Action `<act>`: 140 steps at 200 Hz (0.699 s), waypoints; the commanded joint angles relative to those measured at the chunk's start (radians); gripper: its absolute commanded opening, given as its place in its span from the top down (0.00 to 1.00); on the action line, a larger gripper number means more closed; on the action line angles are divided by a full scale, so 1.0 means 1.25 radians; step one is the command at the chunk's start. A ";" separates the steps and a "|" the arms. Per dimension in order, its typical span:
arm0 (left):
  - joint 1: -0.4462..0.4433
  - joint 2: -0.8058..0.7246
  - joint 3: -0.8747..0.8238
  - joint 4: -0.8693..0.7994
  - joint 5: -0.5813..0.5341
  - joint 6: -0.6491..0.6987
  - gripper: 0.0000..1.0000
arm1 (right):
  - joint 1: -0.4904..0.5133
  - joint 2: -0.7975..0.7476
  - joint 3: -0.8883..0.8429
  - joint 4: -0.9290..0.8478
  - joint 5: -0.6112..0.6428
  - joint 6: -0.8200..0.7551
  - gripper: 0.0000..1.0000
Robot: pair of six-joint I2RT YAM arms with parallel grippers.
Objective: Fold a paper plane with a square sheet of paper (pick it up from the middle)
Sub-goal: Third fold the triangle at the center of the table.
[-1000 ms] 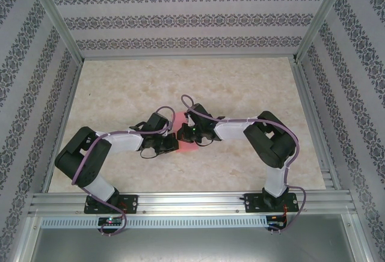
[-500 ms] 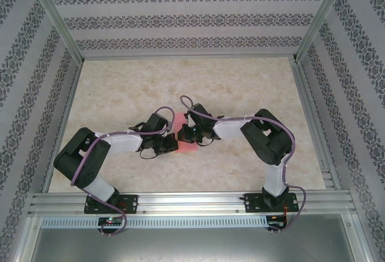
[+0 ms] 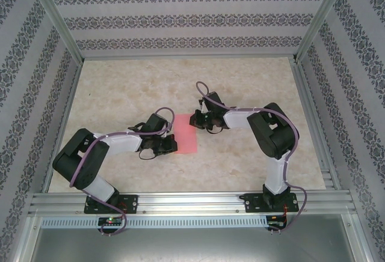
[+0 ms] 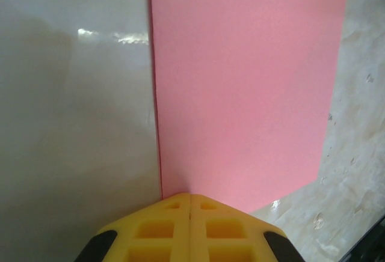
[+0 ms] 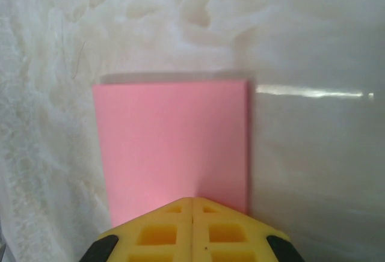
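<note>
Pressing two closed pincers onto a pink sheet of paper [image 3: 186, 133] on the worktop [image 3: 120, 88].

The sheet is lying flat near the middle of the pale marbled worktop, showing from above as a rectangle, longer than it is wide. The left pincer [image 3: 173, 144] is meeting the sheet's left edge toward the near end. The right pincer [image 3: 195, 119] is meeting its right edge toward the far end. In the left wrist view the yellow fingertips [image 4: 165, 229] are sitting together with only a seam between them, at a corner of the pink sheet beside its long edge. In the right wrist view the fingertips [image 5: 165, 229] are likewise together, touching the sheet close to one edge. Neither pincer is lifting the paper off the worktop.
</note>
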 commanded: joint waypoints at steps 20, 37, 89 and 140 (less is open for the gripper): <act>-0.011 -0.072 0.054 -0.101 0.000 0.043 0.87 | 0.019 -0.147 -0.056 -0.058 0.039 0.000 0.83; -0.009 -0.080 0.086 -0.102 -0.018 0.047 0.85 | 0.034 -0.183 -0.091 -0.084 0.052 0.013 0.73; -0.001 0.028 0.172 -0.084 -0.062 0.060 0.90 | 0.094 -0.236 -0.174 -0.086 0.076 0.086 0.63; 0.001 0.115 0.194 -0.107 -0.092 0.053 0.94 | 0.130 -0.217 -0.177 -0.110 0.082 0.123 0.63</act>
